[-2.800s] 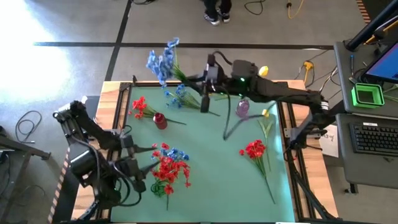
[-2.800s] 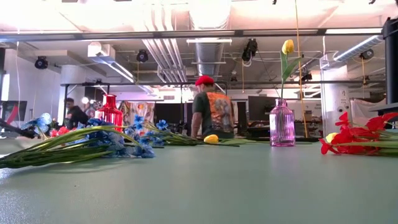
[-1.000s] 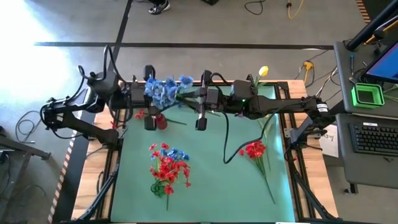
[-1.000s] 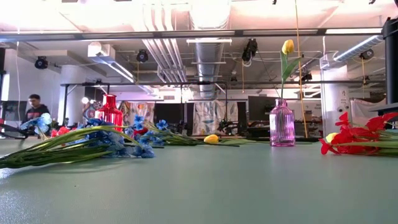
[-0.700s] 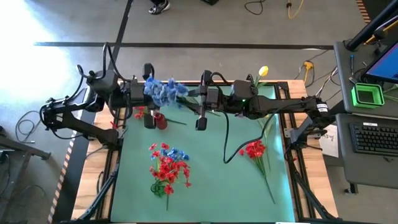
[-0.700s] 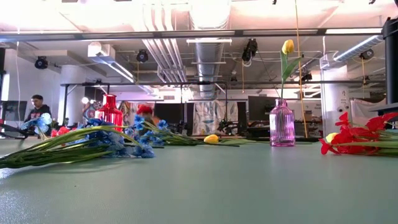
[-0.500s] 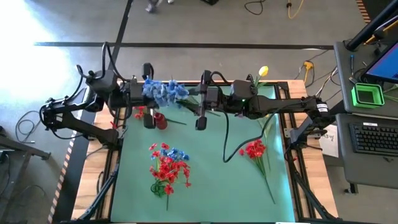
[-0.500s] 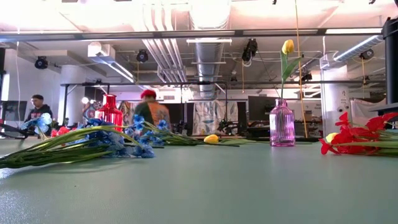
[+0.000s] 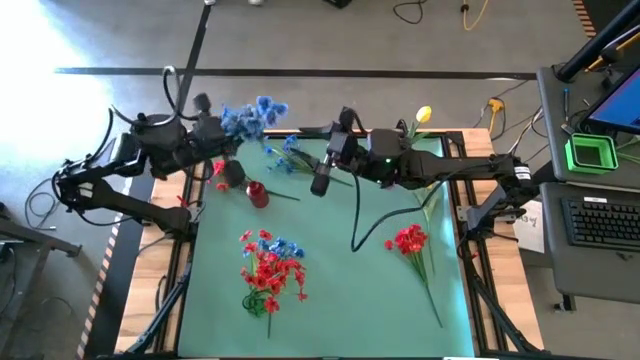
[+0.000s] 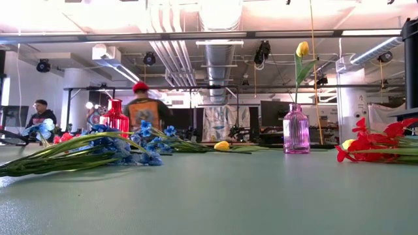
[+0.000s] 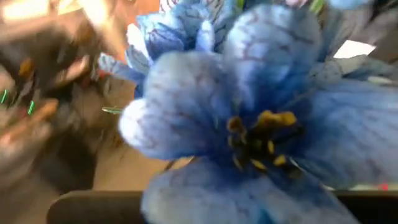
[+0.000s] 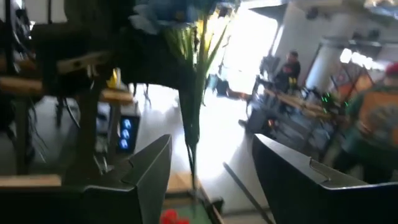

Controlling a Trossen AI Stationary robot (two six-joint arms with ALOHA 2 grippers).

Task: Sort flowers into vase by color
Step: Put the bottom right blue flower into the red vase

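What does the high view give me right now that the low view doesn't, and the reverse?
Only the high view: the left gripper shut on a blue artificial flower bunch at the table's far-left edge, the open right gripper nearby, and the mixed red-and-blue flower pile.

Only the low view: people in the room behind, and the pink glass vase holding the yellow tulip bud.

Both: the red glass vase, the yellow tulip bud and loose red flowers.

Readable text: none in any view.
Paper (image 9: 529,222) by right table edge: marks too small to read.
Screen (image 9: 617,103), keyboard (image 9: 603,220): nothing legible.
Room signage, low view: none legible.
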